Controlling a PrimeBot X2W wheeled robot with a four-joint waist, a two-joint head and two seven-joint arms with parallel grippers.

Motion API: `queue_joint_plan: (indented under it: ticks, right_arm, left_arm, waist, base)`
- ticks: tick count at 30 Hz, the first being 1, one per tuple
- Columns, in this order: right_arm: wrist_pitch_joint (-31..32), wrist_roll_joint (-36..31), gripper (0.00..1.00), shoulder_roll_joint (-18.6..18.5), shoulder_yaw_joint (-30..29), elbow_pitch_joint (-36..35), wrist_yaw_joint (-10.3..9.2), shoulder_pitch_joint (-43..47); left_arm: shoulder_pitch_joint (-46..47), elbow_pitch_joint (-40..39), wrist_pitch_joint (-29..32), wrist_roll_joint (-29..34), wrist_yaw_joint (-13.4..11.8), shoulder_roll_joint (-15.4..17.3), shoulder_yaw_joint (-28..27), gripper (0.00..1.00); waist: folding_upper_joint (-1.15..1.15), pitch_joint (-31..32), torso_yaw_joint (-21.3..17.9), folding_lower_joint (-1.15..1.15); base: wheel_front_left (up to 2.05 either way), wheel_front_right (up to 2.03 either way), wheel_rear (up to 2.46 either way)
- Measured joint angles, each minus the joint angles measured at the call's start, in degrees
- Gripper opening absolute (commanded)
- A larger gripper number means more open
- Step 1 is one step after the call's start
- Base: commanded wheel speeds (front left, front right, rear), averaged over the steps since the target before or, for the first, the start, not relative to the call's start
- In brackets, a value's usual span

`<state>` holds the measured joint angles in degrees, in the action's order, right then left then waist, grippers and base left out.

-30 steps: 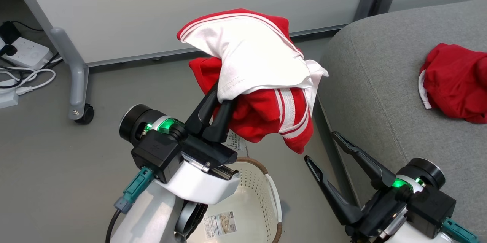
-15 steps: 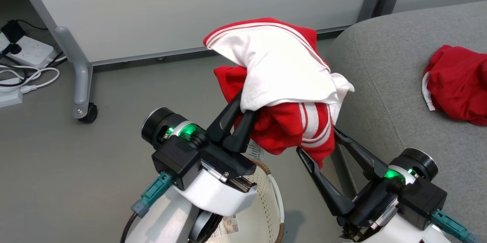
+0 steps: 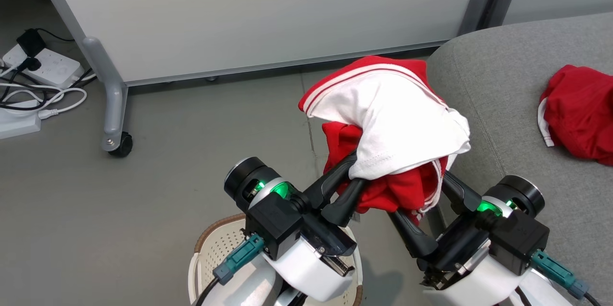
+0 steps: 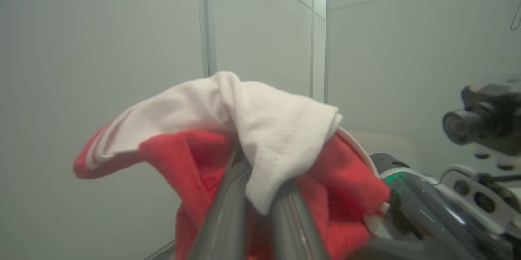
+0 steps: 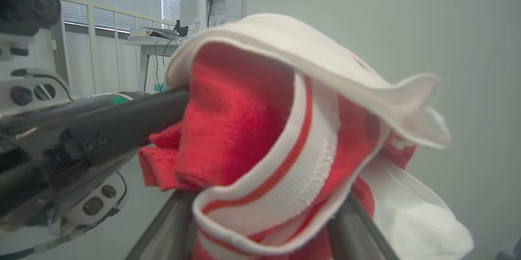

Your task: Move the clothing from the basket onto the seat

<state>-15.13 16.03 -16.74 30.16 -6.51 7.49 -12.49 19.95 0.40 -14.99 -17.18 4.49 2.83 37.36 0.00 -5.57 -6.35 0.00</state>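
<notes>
We find the left gripper clenched on the red-and-white garment. Its two dark fingers are pressed together with the white hem pinched between them, which the left wrist view bears out. The garment is bunched and held clear of the floor, above the gap between the basket and the seat, close beside the seat's rounded corner.

The right gripper is released, its jaws spread wide. It sits just under the hanging cloth, and in the right wrist view the striped band sags down between its two fingers, but we cannot tell whether they touch it.

The red garment lies crumpled on the seat, well apart from the held one. The basket stands on the floor beneath the left arm, and we cannot see its inside. Beyond it are a pale partition on a castered leg and a power strip with cables at the far left.
</notes>
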Motion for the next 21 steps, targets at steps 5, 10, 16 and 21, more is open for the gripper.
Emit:
queue_joint_plan:
  ticks: [5,10,16,21]
  right_arm:
    - [0.0,-0.1,1.0,0.4,0.5,0.2,0.0,-0.4]
    - [0.0,-0.4,1.0,0.7,0.7,0.4,0.0,-0.5]
    - [0.0,0.0,1.0,1.0,1.5,0.6,-0.04,-0.5]
    - [0.0,1.2,0.0,1.0,1.7,1.5,-0.07,-0.5]
  left_arm:
    - [-0.1,0.0,0.0,-0.2,0.1,0.0,1.2,0.0]
    - [-0.5,0.4,-0.2,-0.5,0.2,0.0,2.5,0.0]
    - [-0.5,0.8,-0.2,-0.5,0.2,0.0,2.6,0.0]
    - [-0.5,1.3,-0.2,-0.5,0.2,0.0,2.6,0.0]
  waist:
    - [0.0,0.3,0.1,0.0]
    - [0.0,0.5,0.0,0.0]
    - [0.0,0.7,-0.1,0.0]
    - [0.0,0.8,-0.3,0.0]
  base:
    - [0.0,0.0,0.0]
    - [0.0,0.0,0.0]
    - [0.0,0.0,0.0]
    - [0.0,0.0,0.0]
